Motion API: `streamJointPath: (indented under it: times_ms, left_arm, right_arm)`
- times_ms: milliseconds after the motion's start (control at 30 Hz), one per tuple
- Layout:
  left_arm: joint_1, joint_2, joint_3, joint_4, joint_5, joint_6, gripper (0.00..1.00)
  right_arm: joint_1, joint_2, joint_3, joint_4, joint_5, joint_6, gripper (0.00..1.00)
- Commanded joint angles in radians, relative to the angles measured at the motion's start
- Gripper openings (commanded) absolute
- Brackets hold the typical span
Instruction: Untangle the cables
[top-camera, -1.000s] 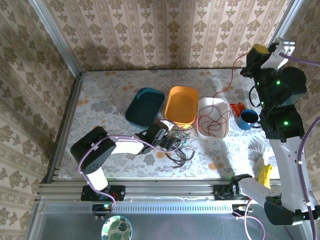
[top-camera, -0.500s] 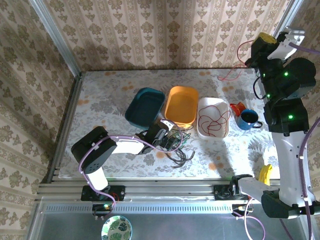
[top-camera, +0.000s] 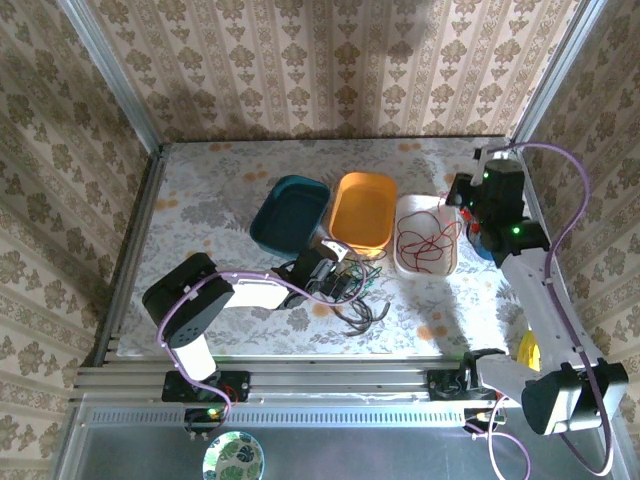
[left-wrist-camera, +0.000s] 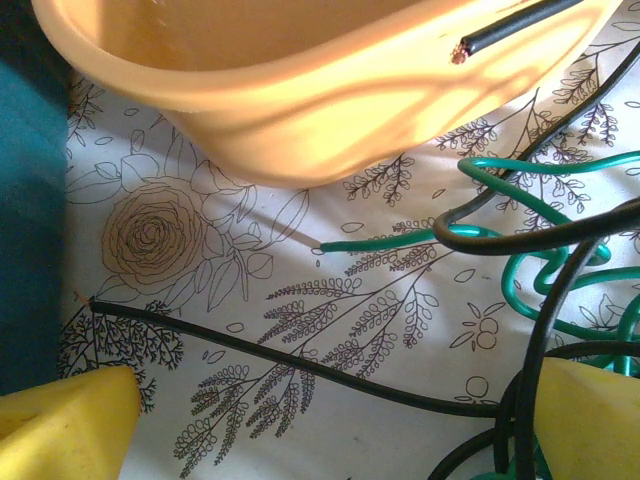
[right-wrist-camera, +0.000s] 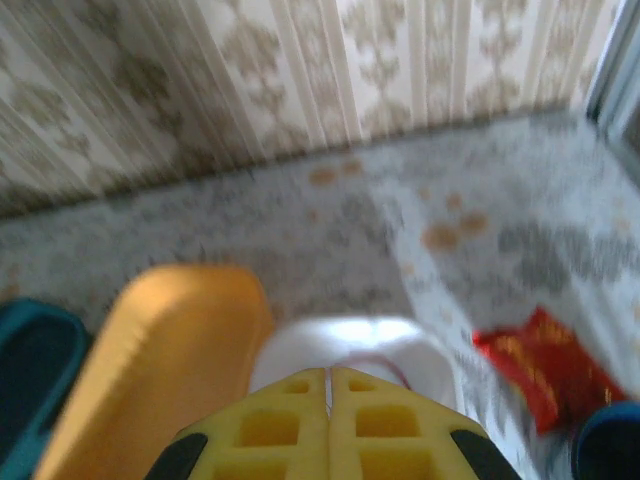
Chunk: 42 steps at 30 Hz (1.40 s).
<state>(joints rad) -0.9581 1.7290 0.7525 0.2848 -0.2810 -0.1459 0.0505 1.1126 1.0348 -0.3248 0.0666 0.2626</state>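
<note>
1. Three tubs: teal tub (top-camera: 288, 215), orange tub (top-camera: 363, 210), white tub (top-camera: 428, 268).
2. Two robot arms: left arm (top-camera: 250, 292), right arm (top-camera: 535, 290).
3. One red packet (right-wrist-camera: 540, 365).
4. Three cable colours: red cable (top-camera: 418, 245), green cable (left-wrist-camera: 520, 270), black cable (left-wrist-camera: 300, 365); the strands per colour cannot be counted.

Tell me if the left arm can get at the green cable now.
Probably yes: the open left tool hangs close by the green cable, which lies uncovered, though a black cable crosses between them.

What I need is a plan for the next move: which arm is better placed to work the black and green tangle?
Probably left: the left gripper is open, low over the black and green cables. The right gripper is shut, away by the white bin.
</note>
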Motion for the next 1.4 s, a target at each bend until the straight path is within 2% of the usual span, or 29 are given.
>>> streamJointPath:
  times_ms: [0,267,567,733,867,933,1033,1200,1367]
  left_arm:
    - [-0.011,0.039,0.004,-0.057,0.003,0.024,1.00]
    - [-0.012,0.047,0.030,-0.076,0.012,0.033,1.00]
    - [-0.014,0.044,0.039,-0.089,0.012,0.038,1.00]
    - [-0.016,0.039,0.042,-0.093,0.008,0.041,1.00]
    - [-0.021,0.038,0.042,-0.092,0.004,0.042,1.00]
    - [-0.022,0.038,0.044,-0.088,0.002,0.043,1.00]
    - [-0.023,0.035,0.045,-0.083,0.001,0.047,1.00]
    - [-0.022,0.030,0.045,-0.075,0.002,0.050,1.00]
    - [-0.023,0.029,0.045,-0.068,0.005,0.049,1.00]
  right_arm:
    - [0.013,-0.032,-0.067,0.015,0.010,0.071,0.00]
    - [0.040,0.097,-0.149,0.007,0.020,0.117,0.00]
    - [0.059,0.314,-0.120,-0.003,0.047,0.177,0.00]
    - [0.082,0.385,-0.122,0.011,0.050,0.214,0.01]
    - [0.109,0.404,-0.123,-0.002,0.081,0.230,0.13]
    - [0.124,0.374,-0.135,0.006,0.122,0.236,0.34]
    - [0.141,0.291,-0.158,0.030,0.197,0.231,0.47]
    - [0.185,0.141,-0.180,0.049,0.294,0.197,0.53]
    - [0.314,0.068,-0.202,0.048,0.243,0.108,0.55]
